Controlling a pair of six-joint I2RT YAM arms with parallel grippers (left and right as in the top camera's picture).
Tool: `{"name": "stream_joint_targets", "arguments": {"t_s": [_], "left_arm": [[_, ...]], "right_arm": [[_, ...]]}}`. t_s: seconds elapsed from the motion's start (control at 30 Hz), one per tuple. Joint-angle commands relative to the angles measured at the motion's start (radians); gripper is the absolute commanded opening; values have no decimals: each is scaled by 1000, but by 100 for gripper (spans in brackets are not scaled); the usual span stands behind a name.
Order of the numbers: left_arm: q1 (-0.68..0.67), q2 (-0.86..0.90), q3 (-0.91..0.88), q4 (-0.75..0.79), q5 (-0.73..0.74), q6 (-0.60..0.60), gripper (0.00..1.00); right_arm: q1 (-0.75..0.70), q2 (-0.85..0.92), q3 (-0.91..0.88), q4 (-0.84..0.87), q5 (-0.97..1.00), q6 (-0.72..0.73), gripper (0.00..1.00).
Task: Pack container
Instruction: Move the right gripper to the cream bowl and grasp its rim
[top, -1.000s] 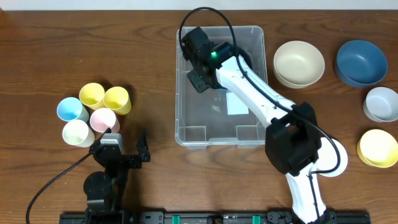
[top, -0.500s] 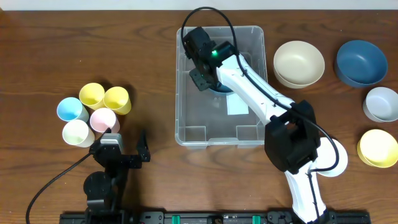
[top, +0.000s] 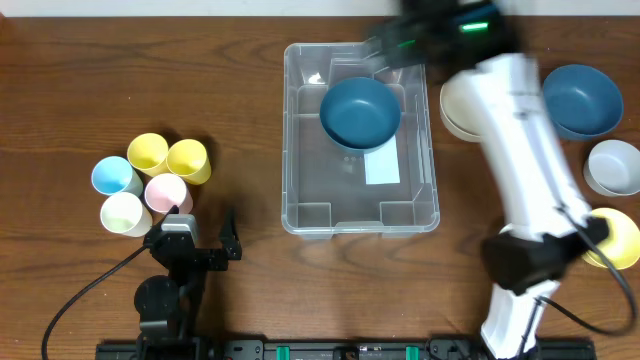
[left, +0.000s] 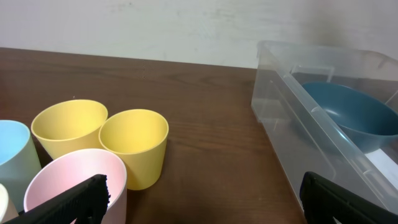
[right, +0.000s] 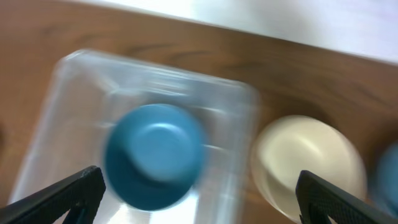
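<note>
Five small pastel plastic cups (top: 165, 190) cluster at the left of the wooden surface (top: 250, 290), with our left end effector (top: 192, 245) parked just beside them, wide and empty. At centre the large clear plastic rectangular container (top: 310, 180) holds one dark blue round bowl (top: 360, 110) at its far end, next to the white label (top: 382, 165). Our right end effector (right: 199, 202), also spread wide and carrying nothing, hangs by the container's far right corner near the cream round bowl (top: 480, 100), which we judge next: close on one rim wall, lift straight, nest it in the blue one.
</note>
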Motion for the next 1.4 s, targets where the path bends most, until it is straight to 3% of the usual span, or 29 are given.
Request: {"name": "stream_joint_targets", "arguments": {"t_s": [0.0, 0.2, 0.23, 0.37, 0.63, 1.13, 1.37], "left_arm": [[7, -6, -25, -11, 10, 14, 98], [7, -6, -25, -11, 10, 14, 98], [7, -6, -25, -11, 10, 14, 98], [7, -6, -25, -11, 10, 14, 98], [7, -6, -25, -11, 10, 14, 98], [7, -6, -25, -11, 10, 14, 98], [7, -6, -25, -11, 10, 14, 98]], "right_arm": [[-143, -3, -2, -74, 12, 156, 99], [-348, 43, -114, -146, -232, 246, 99], [-366, 50, -144, -142, -246, 249, 92], [-432, 59, -320, -75, -217, 386, 81], [-509, 59, -570, 111, -212, 538, 88], [-523, 59, -834, 447, -212, 566, 83], [-523, 59, -889, 515, -211, 590, 54]]}}
